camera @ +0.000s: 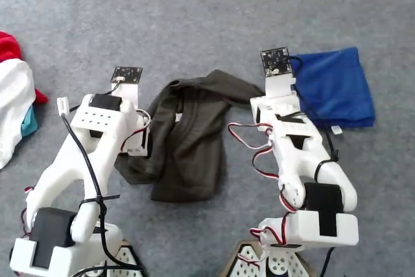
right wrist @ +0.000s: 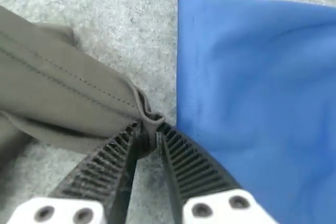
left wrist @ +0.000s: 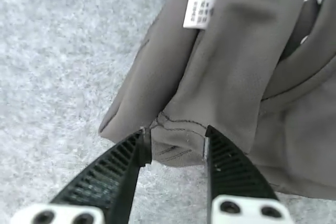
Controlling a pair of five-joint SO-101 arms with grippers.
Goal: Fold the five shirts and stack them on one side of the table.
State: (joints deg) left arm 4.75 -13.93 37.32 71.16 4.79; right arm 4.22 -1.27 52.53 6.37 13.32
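We have the dark olive-grey cloth shirt point(camera: 188, 141) lying crumpled in the middle of the grey felt-like desk point(camera: 194, 24), between our two arms. Its long axis runs roughly from the near edge toward the far edge. One drawn-out corner trails off at the far end toward the right arm.

Our right tool point(right wrist: 149, 129) is clamped on that corner, with its jaws drawn almost together and a stitched hem pinched between the tips. The folded blue cloth shirt point(camera: 334, 85) lies flat just beside this grip, on the side away from the olive shirt. It seems already done and parked on the right of the desk.

Our left tool point(left wrist: 173, 142) sits at the olive shirt's left edge, nearer the arm bases. Its jaws stand apart, one on each side of a seamed fold of the hem. The cloth lies between the tips, but we judge it is not yet squeezed. A white care label point(left wrist: 199, 10) shows farther up the same edge.

The coming move turns on this diagonal. The right tool holds the far right corner, and the left tool faces the near left edge with the shirt's bulk between them. We judge that once the left tool closes, pulling the two apart would spread the shirt for folding. The risk is dragging the held corner over the blue shirt.

A heap of red, white and teal cloth shirts point(camera: 13, 108) waits unfolded at the desk's far left edge.
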